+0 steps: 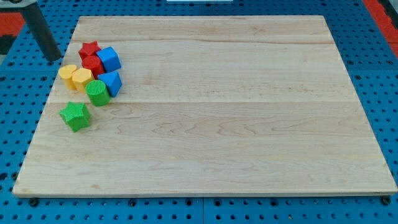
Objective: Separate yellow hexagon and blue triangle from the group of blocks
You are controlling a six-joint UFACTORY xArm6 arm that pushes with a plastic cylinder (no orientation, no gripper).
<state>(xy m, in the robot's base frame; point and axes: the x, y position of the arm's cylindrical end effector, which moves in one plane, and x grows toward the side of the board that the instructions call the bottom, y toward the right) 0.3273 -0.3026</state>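
**Tip waiting off the board's top-left corner, cluster untouched**

My tip [55,59] is hanging just off the wooden board [249,124], up at the view's top left, and it is touching nothing and pushing nothing; there is no hand to open or close, only the bare rod end. The nearest block is the rounded yellow one, a little below and to its right.

The blocks are sitting packed together near the board's left edge. The yellow hexagon [81,78] is sitting on the group's left side, pressed against a second yellow block [68,74] and the green cylinder [97,92]. The blue triangle [111,82] is sitting on the right side, touching that cylinder, with a red block [92,65] and a blue cube [109,58] just above it. The green star [75,116] is lying slightly apart, below.

The tricky part, as I am judging it: each target is hemmed in. Coming at the triangle from its left, between it and the red block, should be sending it rightward into open board. The hexagon is asking for a narrow, slow push, or its yellow neighbour will be travelling along too.
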